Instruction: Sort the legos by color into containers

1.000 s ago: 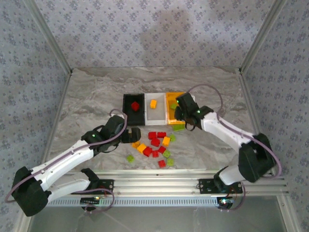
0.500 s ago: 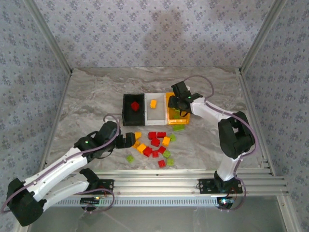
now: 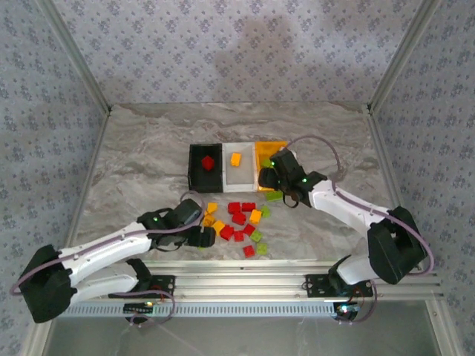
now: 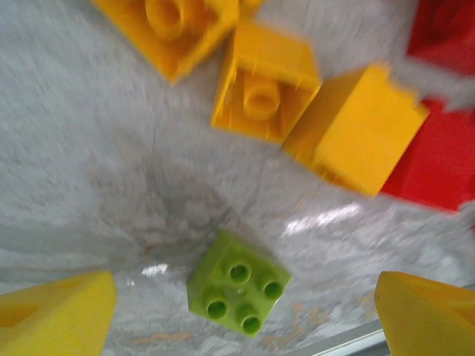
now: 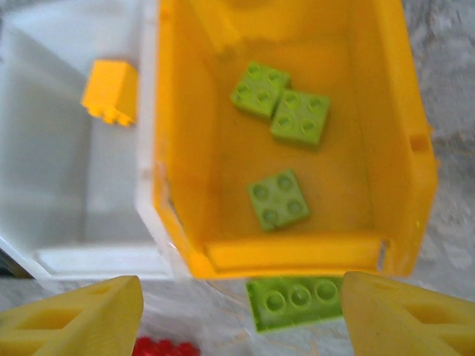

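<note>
Top external: the containers (image 3: 223, 169) stand in one row, with the black bin (image 3: 194, 174) farthest from the orange bin (image 3: 273, 146) and the white bin (image 3: 239, 178) beside it. The loose legos (image 3: 239, 219) lie on the table (image 3: 141, 148), on the near side of the orange bin and to its left. The left gripper (image 3: 200, 236) sits low at the far-left edge of that scatter. The right gripper (image 3: 267, 178) hangs over the orange bin's near wall.

Left wrist: the jaws are spread, grasping nothing. A green brick (image 4: 237, 291) lies studs-up between the fingertips (image 4: 56, 319), touching neither. Orange-yellow bricks (image 4: 260, 93) and red bricks (image 4: 438, 159) lie beyond it.

Right wrist: the jaws are released and empty. Three green bricks (image 5: 278, 200) lie inside the orange bin. A long green brick (image 5: 297, 300) rests on the table against the bin's near wall. One orange-yellow brick (image 5: 110, 93) lies in the white bin alongside.
</note>
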`<action>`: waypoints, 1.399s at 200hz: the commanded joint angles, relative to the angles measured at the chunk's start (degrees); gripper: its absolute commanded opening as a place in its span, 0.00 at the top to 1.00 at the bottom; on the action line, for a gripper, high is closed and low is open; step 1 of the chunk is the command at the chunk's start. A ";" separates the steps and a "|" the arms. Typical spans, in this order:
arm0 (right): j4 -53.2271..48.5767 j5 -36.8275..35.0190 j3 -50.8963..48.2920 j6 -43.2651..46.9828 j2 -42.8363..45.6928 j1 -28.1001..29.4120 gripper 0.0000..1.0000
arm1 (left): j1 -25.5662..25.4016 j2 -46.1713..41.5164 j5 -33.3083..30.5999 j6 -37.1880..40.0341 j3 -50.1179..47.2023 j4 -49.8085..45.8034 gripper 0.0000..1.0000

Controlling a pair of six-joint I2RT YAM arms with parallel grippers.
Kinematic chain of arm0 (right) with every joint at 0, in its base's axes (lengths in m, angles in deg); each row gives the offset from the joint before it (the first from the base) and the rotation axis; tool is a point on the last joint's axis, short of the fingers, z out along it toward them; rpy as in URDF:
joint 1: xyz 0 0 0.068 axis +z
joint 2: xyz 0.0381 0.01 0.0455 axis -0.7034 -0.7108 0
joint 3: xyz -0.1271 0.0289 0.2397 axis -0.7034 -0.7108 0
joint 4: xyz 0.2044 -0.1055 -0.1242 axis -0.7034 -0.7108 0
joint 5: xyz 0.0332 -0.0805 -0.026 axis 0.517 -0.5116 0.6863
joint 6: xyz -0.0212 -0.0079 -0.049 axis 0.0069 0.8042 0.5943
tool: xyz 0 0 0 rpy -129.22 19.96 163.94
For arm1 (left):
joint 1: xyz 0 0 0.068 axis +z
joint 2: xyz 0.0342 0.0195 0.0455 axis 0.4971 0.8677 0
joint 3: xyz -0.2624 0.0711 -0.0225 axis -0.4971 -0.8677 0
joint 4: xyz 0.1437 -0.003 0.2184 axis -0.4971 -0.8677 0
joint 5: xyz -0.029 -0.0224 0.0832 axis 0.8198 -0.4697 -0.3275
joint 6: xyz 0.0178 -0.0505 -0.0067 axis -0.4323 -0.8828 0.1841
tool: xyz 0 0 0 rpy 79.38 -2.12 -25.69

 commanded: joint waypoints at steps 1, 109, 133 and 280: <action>0.70 -0.78 -2.38 -2.26 4.43 0.50 0.27 | -1.57 1.49 2.09 -2.03 -2.16 0.88 0.11; -0.86 -2.20 -4.16 -2.40 10.16 0.04 0.26 | -1.98 13.97 -1.23 2.69 0.84 7.40 0.35; -0.66 -2.18 -4.44 -2.40 10.27 0.02 0.26 | -1.98 14.84 -2.04 3.91 1.52 7.41 0.40; -1.14 -2.26 -6.17 -3.18 12.73 -0.66 0.26 | -1.98 6.78 -4.44 5.46 6.13 0.18 0.66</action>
